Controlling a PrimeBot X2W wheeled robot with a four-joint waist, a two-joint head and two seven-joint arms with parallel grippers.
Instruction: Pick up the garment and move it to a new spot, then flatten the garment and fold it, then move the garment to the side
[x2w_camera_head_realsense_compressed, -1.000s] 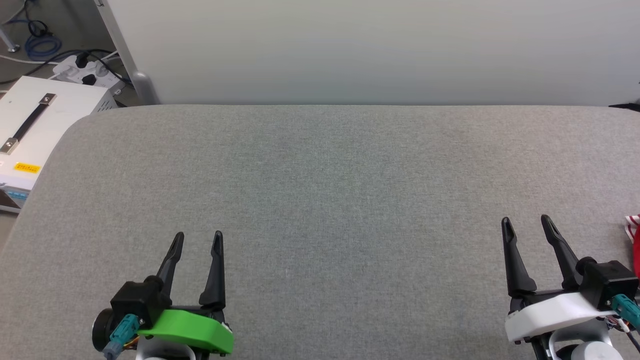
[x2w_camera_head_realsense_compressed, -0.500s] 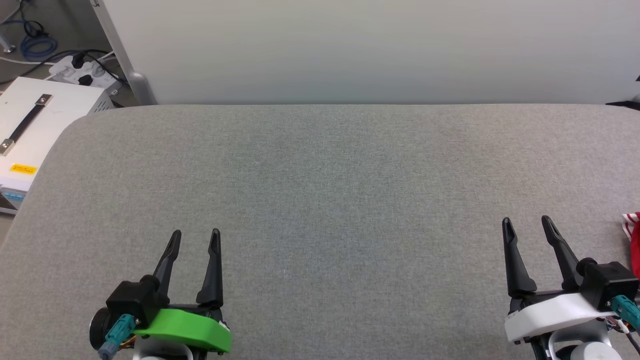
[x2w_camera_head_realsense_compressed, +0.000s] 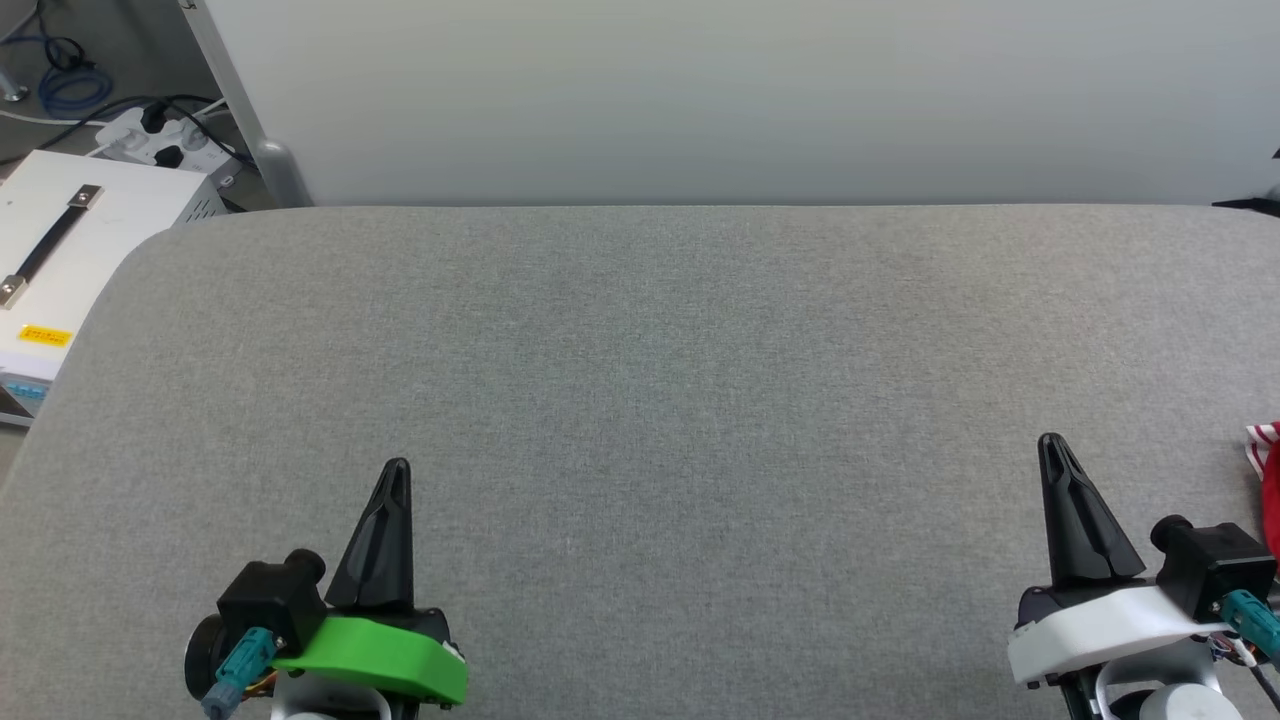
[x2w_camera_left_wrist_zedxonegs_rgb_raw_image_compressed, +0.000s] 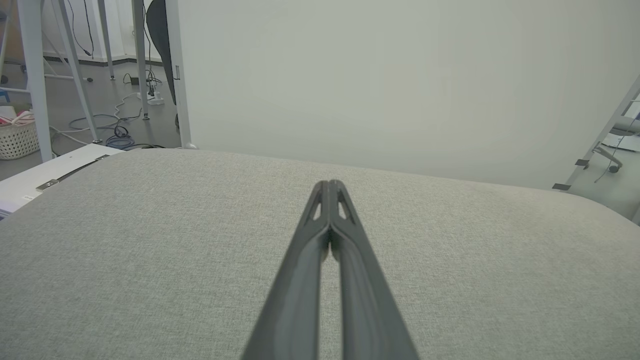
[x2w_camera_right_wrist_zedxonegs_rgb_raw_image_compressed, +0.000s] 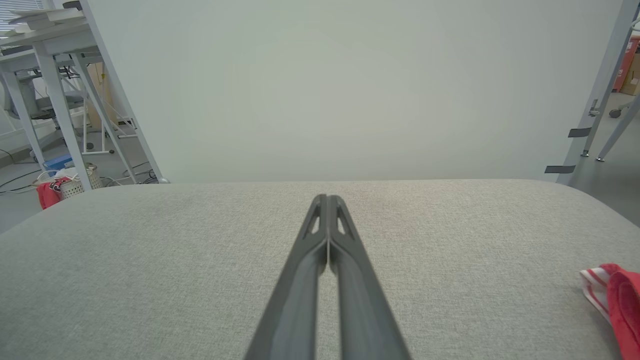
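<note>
Left gripper, right gripper: fingers pressed together, empty, near front edge of grey table. Garment at right edge.

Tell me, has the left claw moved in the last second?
Yes. The left claw has snapped shut, its fingers meeting in the middle; against the grey table's far edge it has not travelled.

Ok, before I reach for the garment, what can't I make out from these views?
Garment: the head view's right edge cuts it; just striped trim and a red strip show. Its front, sleeves and lie are unknown.
Right wrist view: the same, cut at the lower right corner.
Red cloth beside a basket, right wrist view: too small to identify.
</note>
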